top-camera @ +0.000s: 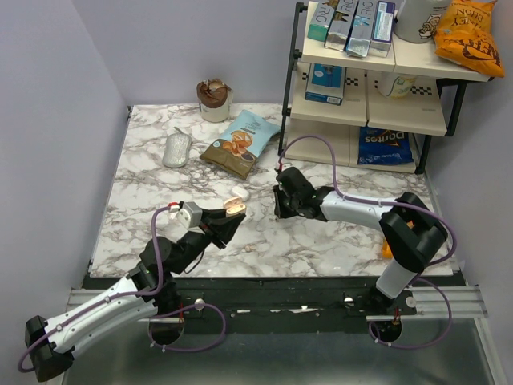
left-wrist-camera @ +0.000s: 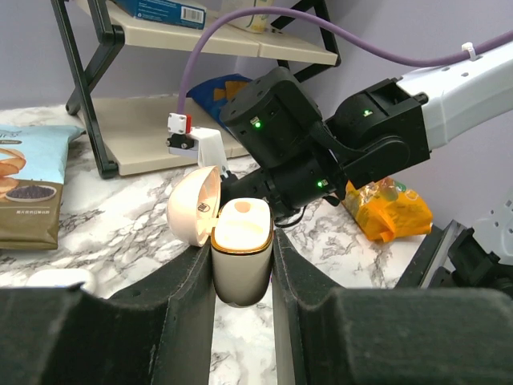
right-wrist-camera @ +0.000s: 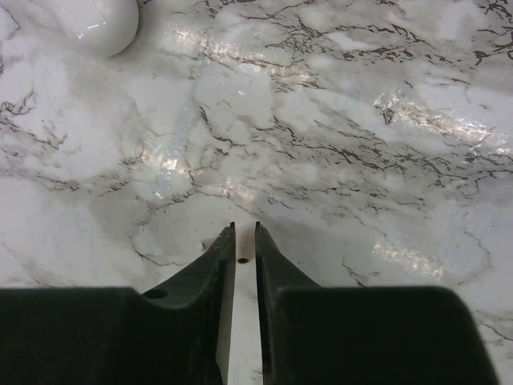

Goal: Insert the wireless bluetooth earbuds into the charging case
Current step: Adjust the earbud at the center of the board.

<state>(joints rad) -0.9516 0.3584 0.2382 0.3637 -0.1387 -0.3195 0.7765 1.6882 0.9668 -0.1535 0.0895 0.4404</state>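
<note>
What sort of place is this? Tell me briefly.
Likely a robot lab mock-up of a pantry corner: a marble-patterned table, a shelf rack stocked with boxes and an orange chip bag, and plain walls closing it in.

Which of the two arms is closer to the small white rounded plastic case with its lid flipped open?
Left. The left end effector is clamped on the small white plastic case; the right end effector sits low over the marble table, apart from it.
</note>
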